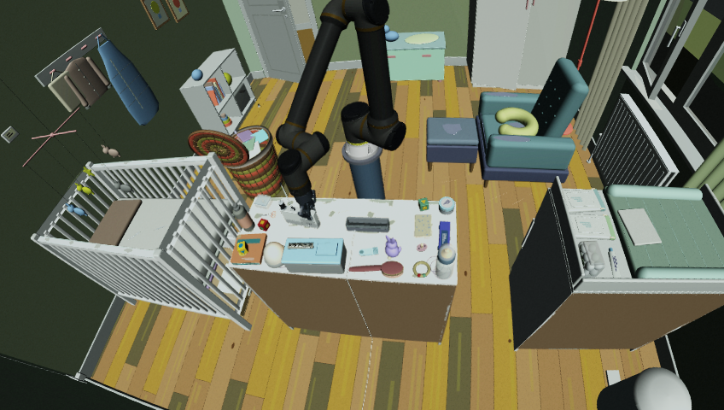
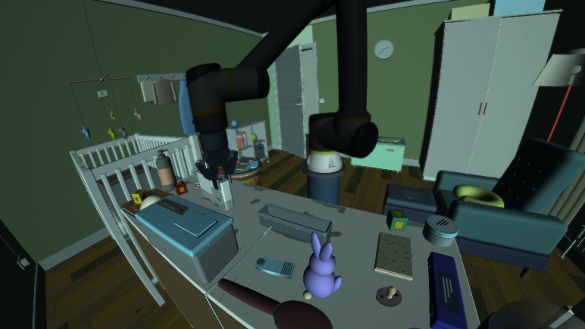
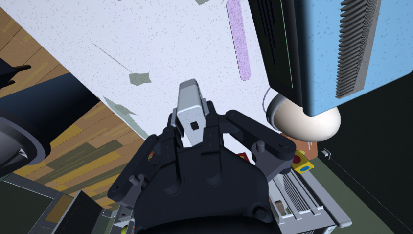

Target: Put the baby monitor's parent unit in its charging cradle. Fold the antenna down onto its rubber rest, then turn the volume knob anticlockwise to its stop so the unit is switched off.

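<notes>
The parent unit point(image 3: 189, 111), a light grey slab, stands upright at the back left of the table top, and I grip it at its upper end with my gripper point(image 3: 191, 127) closed on it. From the side it shows as a pale block point(image 2: 222, 192) under my gripper point(image 2: 217, 174), near the table's rear edge point(image 1: 300, 217). The charging cradle point(image 2: 294, 223) is a dark grey open trough near the middle of the table point(image 1: 367, 224), empty and apart from the unit. The antenna and the volume knob are hidden from me.
A large blue-topped box point(image 2: 190, 235) sits in front of the unit with a pale round lamp point(image 3: 304, 120) beside it. A cot point(image 1: 137, 228) adjoins the table's left end. A purple bunny point(image 2: 321, 272), a hairbrush point(image 1: 378, 268), a book point(image 2: 394, 255) and a blue case point(image 2: 446, 288) lie to the right.
</notes>
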### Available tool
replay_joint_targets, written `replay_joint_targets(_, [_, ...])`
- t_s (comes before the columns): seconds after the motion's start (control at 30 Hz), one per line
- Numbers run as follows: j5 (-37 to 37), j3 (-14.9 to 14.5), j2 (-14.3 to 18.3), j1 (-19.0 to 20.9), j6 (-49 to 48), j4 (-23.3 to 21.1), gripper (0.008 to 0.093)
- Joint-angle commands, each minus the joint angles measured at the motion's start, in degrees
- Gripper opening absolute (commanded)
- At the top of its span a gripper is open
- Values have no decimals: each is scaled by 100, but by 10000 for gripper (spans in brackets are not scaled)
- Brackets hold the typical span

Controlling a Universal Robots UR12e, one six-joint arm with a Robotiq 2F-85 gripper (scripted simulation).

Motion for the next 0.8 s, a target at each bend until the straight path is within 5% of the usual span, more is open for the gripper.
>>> replay_joint_targets(0.0, [0, -9, -7, 0, 0, 3, 80])
replay_joint_targets(0.77, [0, -231, -321, 0, 0, 525, 80])
